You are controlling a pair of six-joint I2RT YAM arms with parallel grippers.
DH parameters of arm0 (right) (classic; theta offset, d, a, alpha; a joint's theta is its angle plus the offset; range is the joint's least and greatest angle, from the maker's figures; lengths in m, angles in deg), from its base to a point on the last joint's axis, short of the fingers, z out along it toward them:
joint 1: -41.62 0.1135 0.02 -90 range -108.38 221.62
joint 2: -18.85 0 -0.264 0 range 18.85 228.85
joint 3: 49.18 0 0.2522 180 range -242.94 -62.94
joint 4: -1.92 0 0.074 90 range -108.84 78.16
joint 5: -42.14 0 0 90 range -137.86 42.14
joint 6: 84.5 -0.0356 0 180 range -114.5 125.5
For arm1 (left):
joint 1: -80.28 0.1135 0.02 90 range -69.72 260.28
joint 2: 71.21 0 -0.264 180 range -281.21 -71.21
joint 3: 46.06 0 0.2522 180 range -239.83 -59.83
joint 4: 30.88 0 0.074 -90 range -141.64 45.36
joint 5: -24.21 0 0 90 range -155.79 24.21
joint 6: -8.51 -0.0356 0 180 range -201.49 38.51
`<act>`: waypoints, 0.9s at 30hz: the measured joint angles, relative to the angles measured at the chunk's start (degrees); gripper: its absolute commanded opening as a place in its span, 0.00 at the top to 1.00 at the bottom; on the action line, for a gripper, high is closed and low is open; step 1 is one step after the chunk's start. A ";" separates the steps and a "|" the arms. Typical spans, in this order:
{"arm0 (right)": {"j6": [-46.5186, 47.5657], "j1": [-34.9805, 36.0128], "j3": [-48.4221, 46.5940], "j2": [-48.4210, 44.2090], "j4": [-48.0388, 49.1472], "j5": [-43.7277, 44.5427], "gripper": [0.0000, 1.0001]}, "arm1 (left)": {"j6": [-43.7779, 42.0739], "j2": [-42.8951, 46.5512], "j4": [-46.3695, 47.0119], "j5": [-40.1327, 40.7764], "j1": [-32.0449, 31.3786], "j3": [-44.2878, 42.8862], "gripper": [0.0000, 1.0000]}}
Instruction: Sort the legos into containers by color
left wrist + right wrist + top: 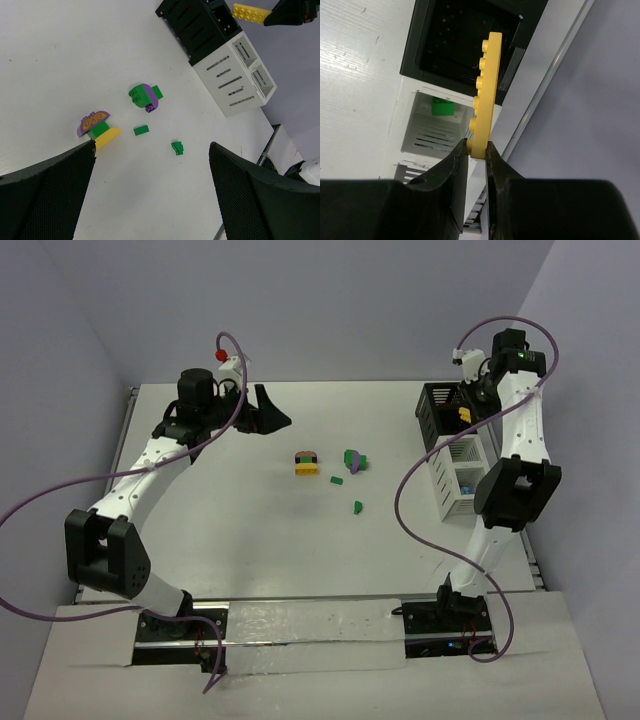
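Note:
My right gripper (476,150) is shut on one end of a flat yellow lego (485,95), which hangs edge-on over the black compartment (465,45) of the containers. From above, the yellow lego (464,415) sits over the black end (440,405) of the rack. A green lego (441,107) lies in the adjoining white compartment (415,135). My left gripper (275,408) hovers open and holds nothing a little left of the table's middle. On the table lie a purple, green and yellow stack (307,463), a green and purple cluster (352,459) and two small green pieces (337,479) (357,506).
The white rack (460,480) runs along the table's right edge (530,540), toward the right arm's base. Purple cables loop beside both arms. In the left wrist view the loose pieces (142,96) lie beyond the open fingers (45,195).

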State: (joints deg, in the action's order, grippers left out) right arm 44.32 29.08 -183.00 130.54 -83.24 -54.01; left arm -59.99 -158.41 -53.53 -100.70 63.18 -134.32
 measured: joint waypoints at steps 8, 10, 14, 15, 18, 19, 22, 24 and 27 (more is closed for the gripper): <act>1.12 0.33 -2.63 2.68 -1.45 -0.31 1.00 | -0.73 -0.34 -0.14 0.00 0.00 0.00 0.01; 1.39 0.44 -2.64 2.94 -1.62 -0.31 1.00 | -0.93 -0.57 -0.22 0.00 0.00 0.00 0.01; 1.74 0.93 -2.65 3.07 -1.73 -0.29 1.00 | -1.16 -0.97 -0.81 0.02 0.00 0.00 0.01; 1.77 1.06 -2.72 3.07 -1.76 -0.29 1.00 | -1.18 -1.00 -0.87 0.04 0.00 0.00 0.01; 1.82 1.30 -3.01 3.07 -1.93 -0.30 1.00 | -1.18 -1.00 -0.82 0.33 0.00 0.00 0.01; 1.85 1.36 -3.18 3.07 -2.02 -0.31 1.00 | -1.18 -1.01 -0.81 0.55 0.00 0.00 0.01; 2.20 1.42 -3.65 3.07 -2.35 -0.31 1.00 | -1.51 -1.01 -0.84 1.59 -0.01 0.00 0.01; 2.51 1.42 -3.71 3.05 -2.43 -0.32 1.00 | -2.50 -0.99 -1.04 2.18 -0.02 -0.01 0.01; 3.01 1.50 -3.71 3.00 -2.94 -0.48 1.00 | -5.26 -0.98 -1.64 2.76 -0.02 -0.02 0.01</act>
State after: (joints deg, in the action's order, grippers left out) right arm 47.33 30.58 -186.71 133.54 -86.18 -54.49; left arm -65.25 -159.39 -55.17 -97.94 63.15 -134.35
